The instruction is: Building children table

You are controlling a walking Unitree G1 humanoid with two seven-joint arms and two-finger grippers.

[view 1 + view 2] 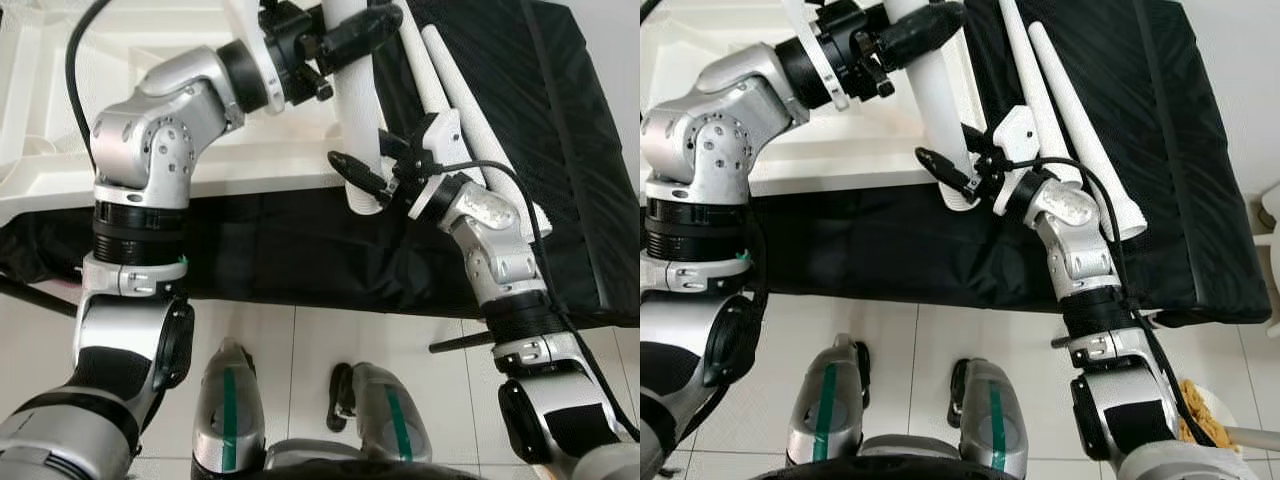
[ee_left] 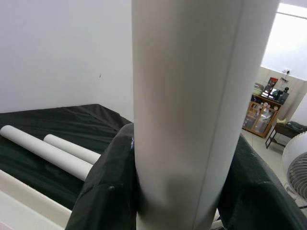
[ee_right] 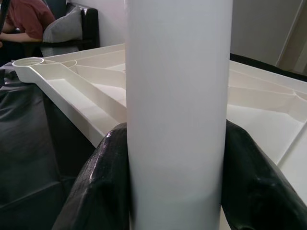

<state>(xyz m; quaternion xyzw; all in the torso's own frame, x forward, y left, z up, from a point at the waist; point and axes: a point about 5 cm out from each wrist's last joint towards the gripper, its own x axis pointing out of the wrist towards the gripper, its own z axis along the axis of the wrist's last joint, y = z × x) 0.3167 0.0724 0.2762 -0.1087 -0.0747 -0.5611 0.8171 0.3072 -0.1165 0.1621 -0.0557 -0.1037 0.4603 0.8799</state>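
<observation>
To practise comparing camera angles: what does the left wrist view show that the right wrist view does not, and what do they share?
Only the left wrist view: two spare white legs lying on the black cover, and a wooden cabinet. Only the right wrist view: the ribs of the upturned white tabletop, and a seated person. Both: the white leg clamped between black fingers.

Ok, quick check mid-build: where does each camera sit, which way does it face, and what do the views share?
Left eye, head: looks down at held table leg, tabletop, both arms, feet.
Right eye, head: same scene; left gripper, right gripper, spare legs on black mat.
Left wrist: along its fingers, clamped on leg.
Right wrist: along its fingers, clamped on leg, tabletop behind.
Shared: the leg.
</observation>
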